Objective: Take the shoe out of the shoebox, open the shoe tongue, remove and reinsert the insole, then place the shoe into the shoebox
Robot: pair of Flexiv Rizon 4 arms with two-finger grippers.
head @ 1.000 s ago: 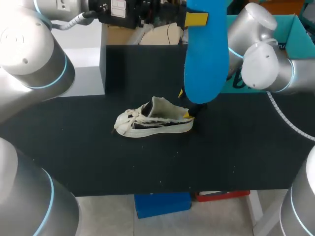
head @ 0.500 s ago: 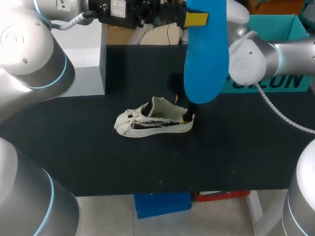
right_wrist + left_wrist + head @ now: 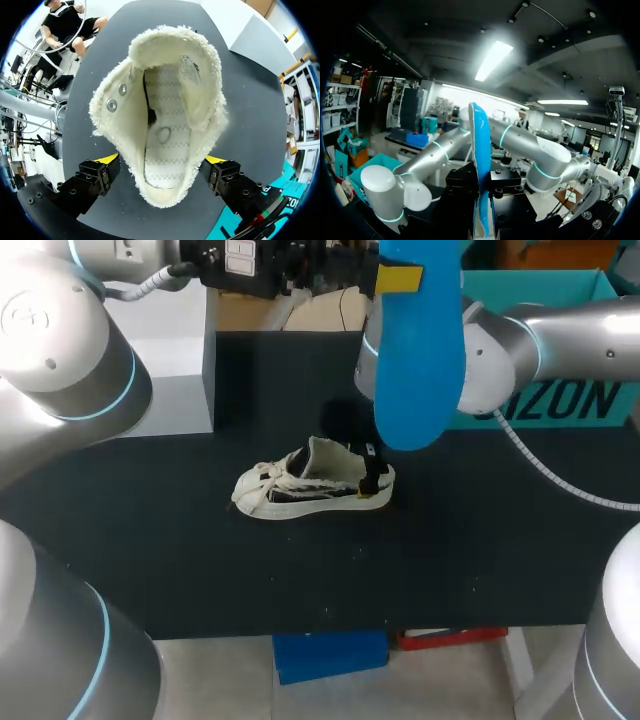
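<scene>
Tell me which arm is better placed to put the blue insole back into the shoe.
The left. The left gripper holds the blue insole raised above the shoe. The right gripper is low at the heel, one finger on each side, so it seems better suited to steady the shoe.

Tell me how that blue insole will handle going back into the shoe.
Probably springy rather than floppy: the insole stands upright in the left gripper without drooping. Likely light: it looks thin edge-on. The fuzzy lining of the shoe may drag on it.

My left arm and right arm are silver with blue joint rings; right hand black, yellow-tipped.
</scene>
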